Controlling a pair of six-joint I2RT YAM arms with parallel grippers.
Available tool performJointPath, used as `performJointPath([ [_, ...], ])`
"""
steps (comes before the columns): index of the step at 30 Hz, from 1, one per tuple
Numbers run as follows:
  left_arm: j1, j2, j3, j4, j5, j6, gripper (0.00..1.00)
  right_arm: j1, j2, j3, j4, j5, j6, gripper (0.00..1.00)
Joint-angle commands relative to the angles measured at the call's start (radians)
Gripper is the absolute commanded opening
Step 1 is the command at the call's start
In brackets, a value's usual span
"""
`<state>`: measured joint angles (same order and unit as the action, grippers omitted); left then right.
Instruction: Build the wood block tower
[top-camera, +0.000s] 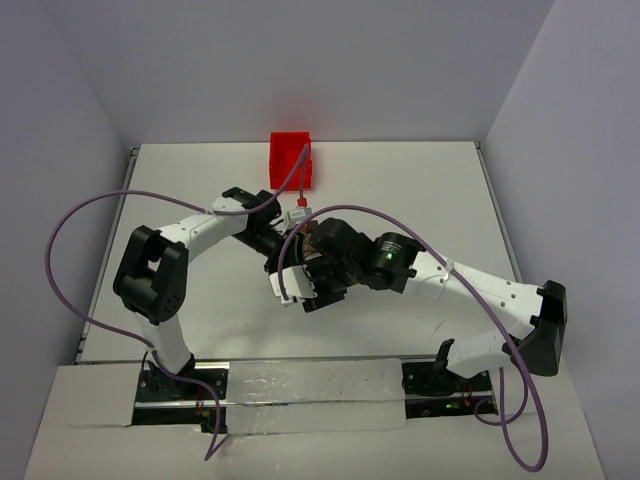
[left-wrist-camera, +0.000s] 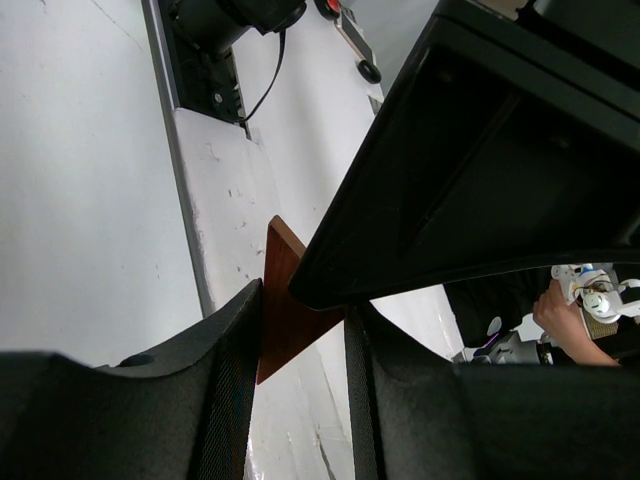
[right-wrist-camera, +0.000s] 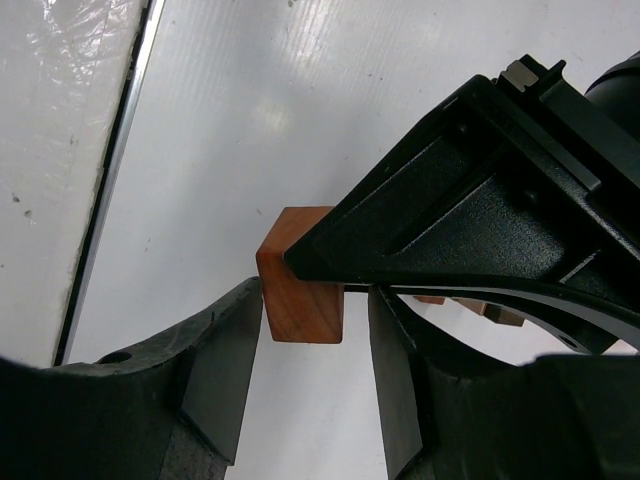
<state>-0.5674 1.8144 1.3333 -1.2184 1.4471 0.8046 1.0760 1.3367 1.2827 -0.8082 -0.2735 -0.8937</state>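
A reddish-brown wooden triangular block sits between my two grippers, which meet over the middle of the table. In the left wrist view the block spans the gap between my left gripper's fingers, so that gripper looks shut on it. My right gripper is open around the same block, with a gap at its right finger. In the top view the left gripper and right gripper overlap and hide the block. No stacked tower shows.
A red plastic bin stands at the back of the table. Small brown blocks lie on the table beyond the triangular block, mostly hidden under the left gripper's body. Purple cables loop over both arms.
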Motion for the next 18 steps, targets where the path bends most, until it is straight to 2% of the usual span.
performJointPath([
  [1,0.006,0.003,0.043,-0.051,0.1,0.079,0.11,0.008,0.009,-0.004,0.028,0.004,0.016,0.54],
  [18,0.018,0.008,0.045,-0.13,0.133,0.173,0.13,0.007,-0.005,-0.014,0.006,-0.012,0.033,0.54],
])
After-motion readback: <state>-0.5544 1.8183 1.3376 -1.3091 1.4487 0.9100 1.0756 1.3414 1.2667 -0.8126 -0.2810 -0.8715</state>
